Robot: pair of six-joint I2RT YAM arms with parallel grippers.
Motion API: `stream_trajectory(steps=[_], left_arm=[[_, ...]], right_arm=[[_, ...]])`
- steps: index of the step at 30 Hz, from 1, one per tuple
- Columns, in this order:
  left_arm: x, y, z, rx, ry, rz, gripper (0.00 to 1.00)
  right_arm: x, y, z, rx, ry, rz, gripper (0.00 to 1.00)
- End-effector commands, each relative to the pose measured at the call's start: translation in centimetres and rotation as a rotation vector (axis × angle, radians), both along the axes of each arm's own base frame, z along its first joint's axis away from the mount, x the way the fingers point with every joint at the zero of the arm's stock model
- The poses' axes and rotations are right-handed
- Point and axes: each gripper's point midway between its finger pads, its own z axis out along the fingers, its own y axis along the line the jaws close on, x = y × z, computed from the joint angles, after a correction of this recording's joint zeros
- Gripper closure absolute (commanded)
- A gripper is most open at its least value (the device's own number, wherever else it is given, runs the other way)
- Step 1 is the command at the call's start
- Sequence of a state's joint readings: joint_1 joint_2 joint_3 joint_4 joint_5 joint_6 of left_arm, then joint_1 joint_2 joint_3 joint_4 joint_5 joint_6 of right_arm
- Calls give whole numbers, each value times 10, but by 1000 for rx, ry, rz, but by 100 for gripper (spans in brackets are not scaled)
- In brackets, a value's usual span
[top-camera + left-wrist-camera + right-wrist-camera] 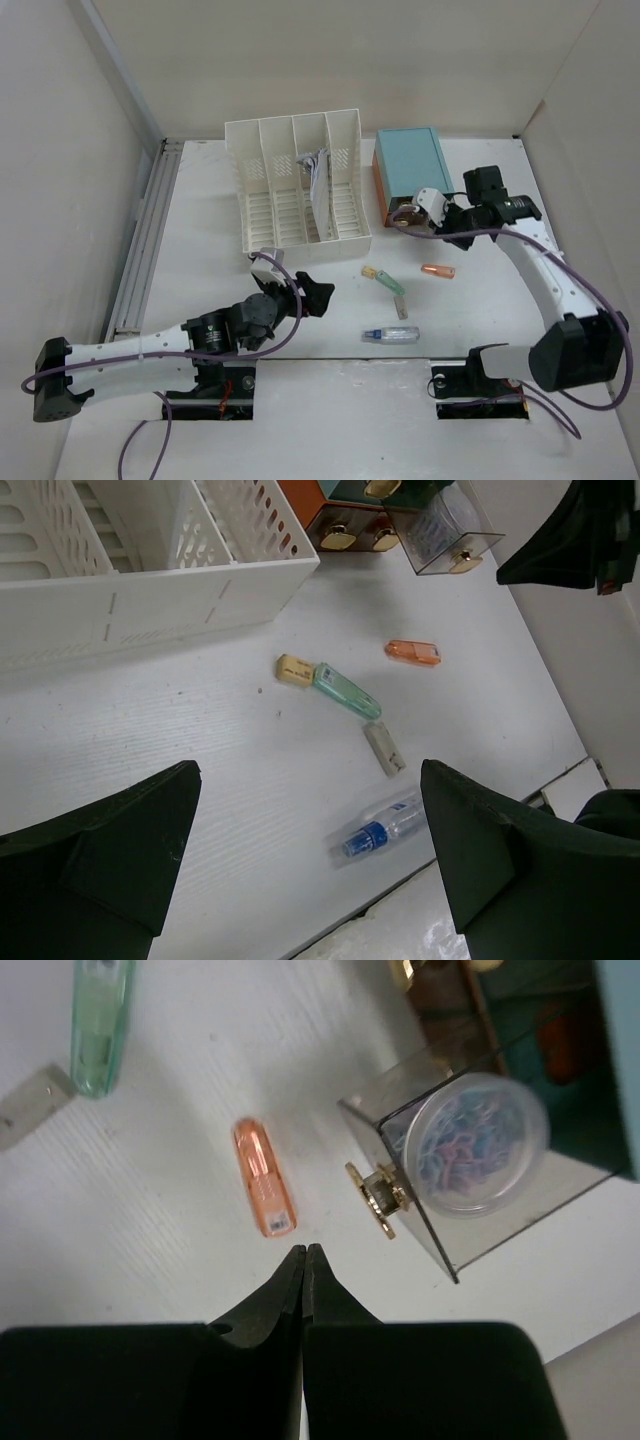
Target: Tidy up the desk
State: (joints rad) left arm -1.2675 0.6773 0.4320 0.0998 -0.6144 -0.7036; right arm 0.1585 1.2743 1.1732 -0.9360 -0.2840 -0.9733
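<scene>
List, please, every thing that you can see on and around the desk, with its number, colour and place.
desk: one, white, under everything
file rack: one, white, far middle
papers: few, white, inside rack
box: one, teal with orange drawers, right of rack
drawer: one, clear, pulled out from box
tub: one, clear, in drawer, pink and blue bits inside
case: one, orange, near drawer
tube: one, green, tan cap, desk middle
block: one, grey, beside tube
bottle: one, clear, blue cap, near edge
left claw: one, black, open, above desk
right claw: one, black, shut, empty, by drawer
</scene>
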Motion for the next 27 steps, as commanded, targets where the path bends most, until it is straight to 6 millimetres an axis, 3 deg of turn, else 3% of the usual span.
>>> stream_trajectory(steps=[1,8,13,18,25,27], left_arm=[[4,0,1,-7,-16,13,11],[4,0,3,-16,-19,13,11],[6,-8,2,-32,-24,13,8],[10,-38,4,-94,-22,-27,3],[33,-84,9,-240,17,-92,2],[40,-99,19,-271,5,-109,2]], right_arm=[[3,-17,-10,-69,62,65,100],[53,-26,-27,-31,11,-59,100],[91,-27,-20,-11,-127,-109,100],[114,-27,-24,17,-158,-180,100],[141,-27,-22,47,-208,-241,100],[151,-30,-19,47,-259,-263,100]])
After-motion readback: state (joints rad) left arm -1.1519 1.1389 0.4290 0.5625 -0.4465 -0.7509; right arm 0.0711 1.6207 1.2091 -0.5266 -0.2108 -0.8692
